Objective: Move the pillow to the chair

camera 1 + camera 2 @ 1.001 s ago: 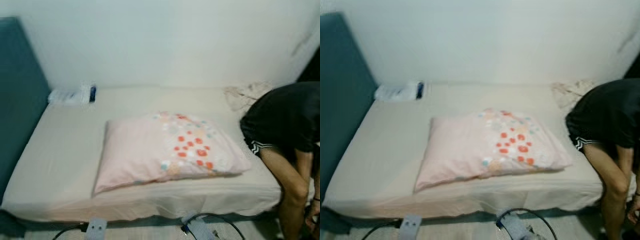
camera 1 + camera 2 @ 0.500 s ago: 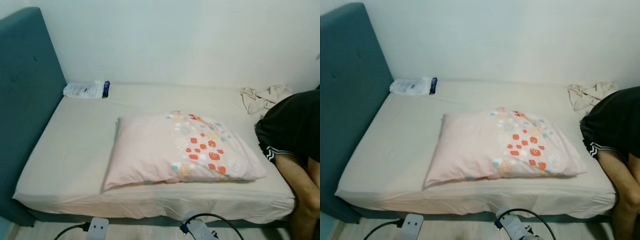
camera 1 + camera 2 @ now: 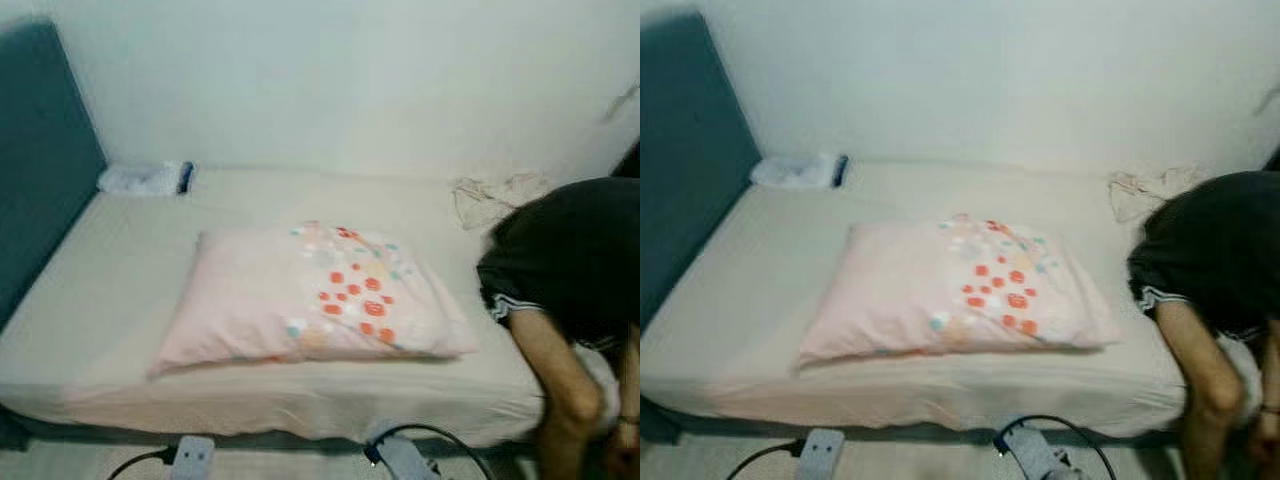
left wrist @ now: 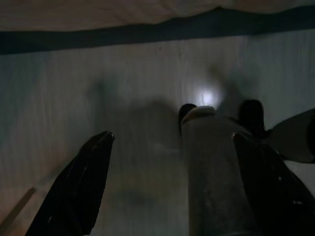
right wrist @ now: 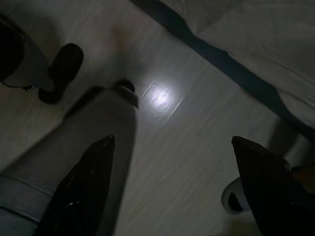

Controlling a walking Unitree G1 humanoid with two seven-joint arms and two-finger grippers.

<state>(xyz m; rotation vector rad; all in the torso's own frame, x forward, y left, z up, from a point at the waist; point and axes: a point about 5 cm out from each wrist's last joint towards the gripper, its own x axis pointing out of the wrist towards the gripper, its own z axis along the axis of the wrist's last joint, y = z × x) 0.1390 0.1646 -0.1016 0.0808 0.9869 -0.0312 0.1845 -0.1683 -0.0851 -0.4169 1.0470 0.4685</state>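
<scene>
Left gripper (image 4: 167,184): we find its two black fingers (image 4: 78,187) spread wide and empty, pointing down at the pale plank floor (image 4: 138,78) beside the bed base. A grey robot leg stands between the fingers in the wrist view.

Right gripper (image 5: 170,187): two black fingers (image 5: 81,189) likewise parted, grasping nothing, aimed at the floor; a grey leg and a dark foot show near them, and the edge of the bed lies beyond.

Both arms hang low in front of the bed, clear of the bedding.

Pillow (image 3: 310,300): one, pale pink with a patch of red, orange and teal dots toward its right end. We record it lying flat on the bed, near the front edge and roughly mid-length, touched by neither gripper.

Bed (image 3: 110,300): one, with a cream sheet, standing against a white wall.

Headboard (image 3: 40,180): one, teal, at the left end.

Packet (image 3: 145,178): one, white with a dark end, in the far left corner of the bed.

Cloth (image 3: 495,195): one crumpled pale piece at the far right.

Person (image 3: 570,270): one, in a black shirt, bent over at the right end of the bed.
</scene>
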